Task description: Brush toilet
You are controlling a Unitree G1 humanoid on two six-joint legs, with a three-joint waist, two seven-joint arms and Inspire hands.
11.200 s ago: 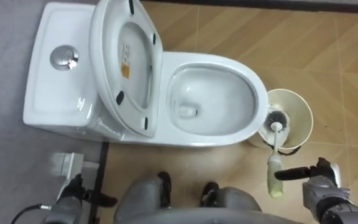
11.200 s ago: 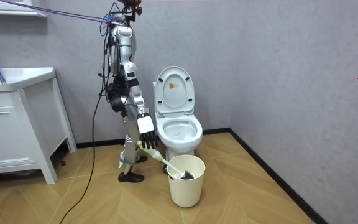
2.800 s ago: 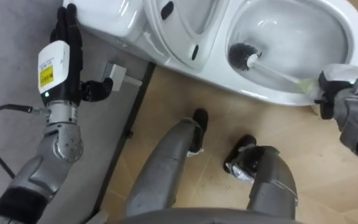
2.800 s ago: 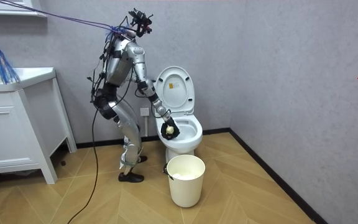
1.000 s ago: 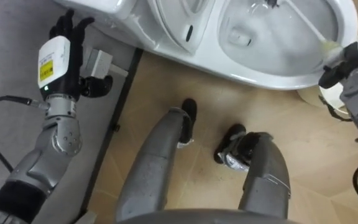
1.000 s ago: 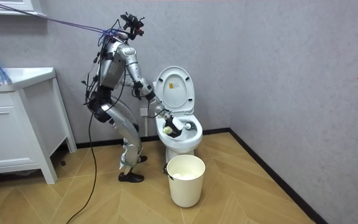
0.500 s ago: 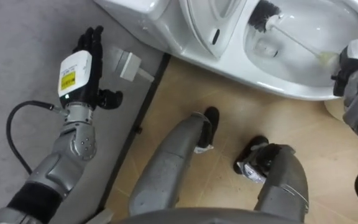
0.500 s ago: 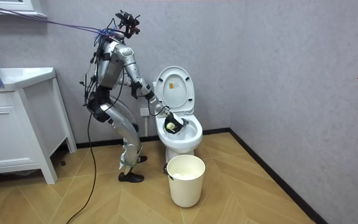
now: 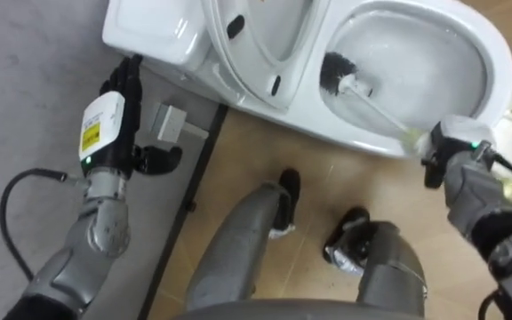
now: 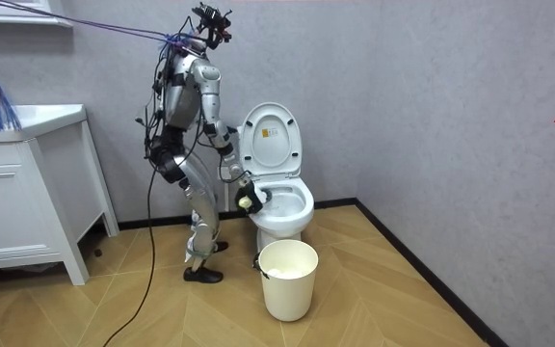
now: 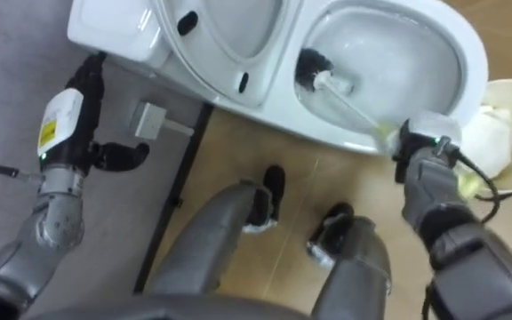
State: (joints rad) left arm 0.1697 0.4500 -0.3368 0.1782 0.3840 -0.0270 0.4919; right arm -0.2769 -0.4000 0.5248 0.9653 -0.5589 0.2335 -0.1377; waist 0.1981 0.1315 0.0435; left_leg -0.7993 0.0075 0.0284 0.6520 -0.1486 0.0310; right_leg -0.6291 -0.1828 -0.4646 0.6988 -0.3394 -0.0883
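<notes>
While the bristles lie in the bowl, the handle is gripped at the rim

As seen from the head cameras, the slim white toilet brush point(image 9: 376, 105) with a black bristle head is laid slantwise in the white ceramic toilet bowl point(image 9: 501, 64). Its head is rested against the inner wall on the side towards the upturned white oval seat point(image 9: 260, 36). The brush's pale yellow-green grip end is clasped by the right hand point(image 9: 452, 142), whose fingers are curled round it just outside the bowl's near rim. The left hand point(image 9: 107, 116) is held off to the side below the white cistern point(image 9: 149, 27), empty, with fingers straight and thumb stuck out. A small grey-white box point(image 9: 172, 122) is seen just beside it at the foot of the wall. In the room view the robot is shown standing at the room view's left of the toilet, knees bent, right arm stretched down to the bowl. A cream round plastic bucket point(image 10: 288, 284) is set on the wood-patterned floor point(image 10: 403, 308) in front of the toilet, near but apart.
</notes>
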